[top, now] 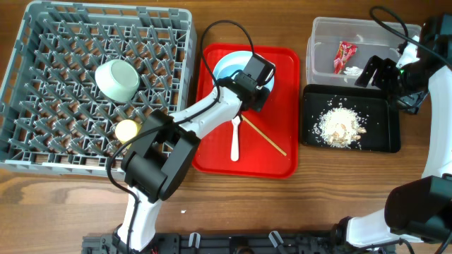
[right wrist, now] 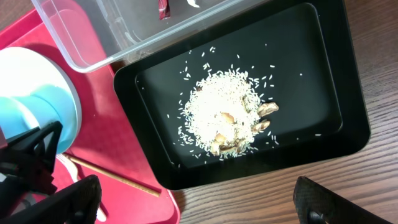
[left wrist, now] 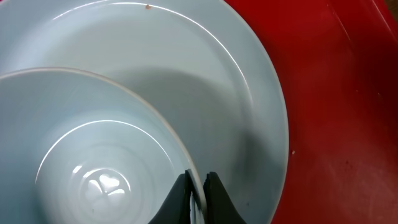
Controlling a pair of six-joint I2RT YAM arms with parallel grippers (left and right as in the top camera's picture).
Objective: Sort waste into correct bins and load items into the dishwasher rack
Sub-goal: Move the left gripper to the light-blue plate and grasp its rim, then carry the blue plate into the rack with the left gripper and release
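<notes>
On the red tray, our left pincer grips the pale blue bowl by its rim; the dishwasher rack lies leftward, nearer this arm. Our right pincer gapes empty.

Robot lab: arms over wooden table

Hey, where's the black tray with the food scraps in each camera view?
Overhead: the black tray sits at the right, just below the clear tub.
Left wrist: not in it.
Right wrist: it fills the centre.
Shared landmark: the red serving tray, lying left of it in both.
</notes>
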